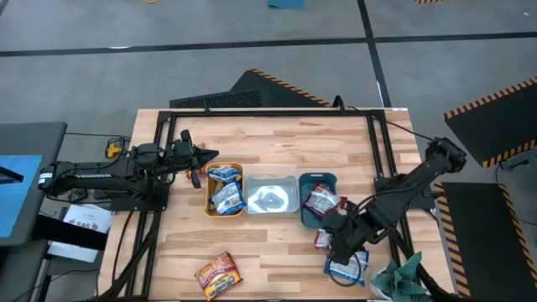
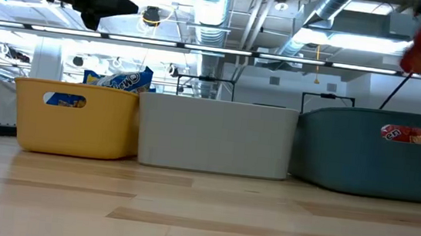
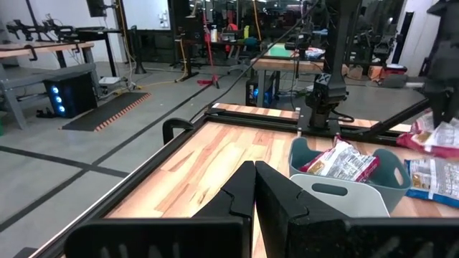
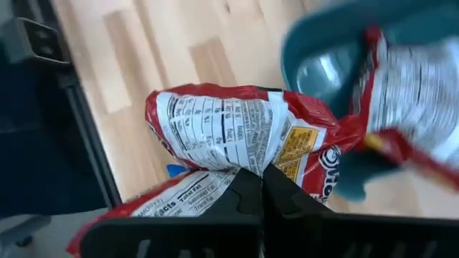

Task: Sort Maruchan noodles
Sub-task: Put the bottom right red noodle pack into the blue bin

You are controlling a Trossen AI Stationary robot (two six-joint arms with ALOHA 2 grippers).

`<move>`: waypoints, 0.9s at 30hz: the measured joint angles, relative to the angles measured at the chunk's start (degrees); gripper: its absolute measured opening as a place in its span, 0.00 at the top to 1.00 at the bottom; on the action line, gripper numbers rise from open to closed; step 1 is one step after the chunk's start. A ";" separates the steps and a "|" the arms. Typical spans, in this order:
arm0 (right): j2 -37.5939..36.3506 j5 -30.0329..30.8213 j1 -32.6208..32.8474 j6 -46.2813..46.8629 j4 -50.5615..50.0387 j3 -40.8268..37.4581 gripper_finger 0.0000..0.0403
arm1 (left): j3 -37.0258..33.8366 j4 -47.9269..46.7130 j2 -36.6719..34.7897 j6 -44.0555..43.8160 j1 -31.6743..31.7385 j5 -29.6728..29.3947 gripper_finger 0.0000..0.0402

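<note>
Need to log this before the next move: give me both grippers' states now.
Left gripper: jaws shut, holding nothing, beside the orange tray.
Right gripper: jaws shut on a red-and-white noodle packet by the teal tray.

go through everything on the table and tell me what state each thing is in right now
left gripper: shut, empty, beside orange tray.
right gripper: shut on red packet.
orange tray: holds blue packets.
clear tray: no packets.
teal tray: holds a red packet.
orange packet: loose on table.
</note>
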 joint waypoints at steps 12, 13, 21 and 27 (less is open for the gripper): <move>-0.11 3.90 -7.24 -16.81 -3.40 4.79 0.98 | 0.00 0.00 0.00 0.00 0.02 0.00 1.00; -0.11 5.93 -7.93 -17.25 -5.04 4.78 0.98 | 0.00 0.00 0.00 0.00 0.02 0.00 1.00; 0.15 18.75 -12.70 -16.03 -14.22 3.49 0.98 | 0.00 -0.01 0.01 0.74 0.01 -0.02 1.00; 0.22 19.02 -13.87 -7.59 -23.27 -1.52 0.98 | 0.00 -0.40 0.02 0.76 0.02 -0.02 1.00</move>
